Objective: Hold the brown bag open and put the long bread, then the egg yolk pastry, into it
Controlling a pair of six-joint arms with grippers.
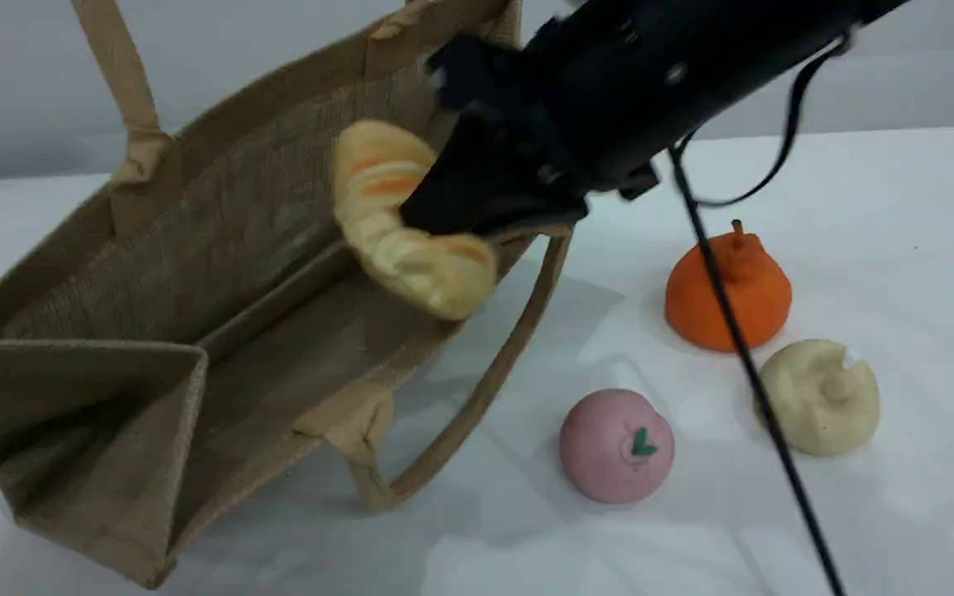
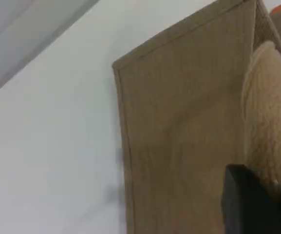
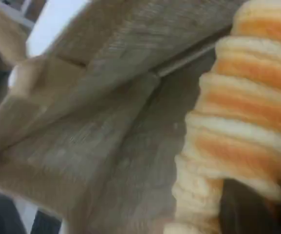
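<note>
The brown bag (image 1: 220, 223) lies tilted on the white table with its mouth gaping toward the upper right. Its upper handle (image 1: 125, 74) is drawn taut up past the top edge. In the left wrist view the bag's outer wall (image 2: 179, 146) fills the right part of the frame, and a beige handle strap (image 2: 269, 112) runs down into my left gripper (image 2: 257, 204), which is shut on it. My right gripper (image 1: 436, 217) is shut on the long bread (image 1: 411, 257), which hangs bent inside the bag's mouth. The right wrist view shows the bread (image 3: 247, 122) over the bag's interior (image 3: 106, 122). The egg yolk pastry (image 1: 821, 397) rests on the table at right.
An orange pear-shaped item (image 1: 729, 290) and a pink ball (image 1: 616, 447) with a green leaf mark sit beside the pastry. A black cable (image 1: 742, 348) from the right arm crosses in front of them. The bag's lower handle (image 1: 485, 381) loops out onto the table.
</note>
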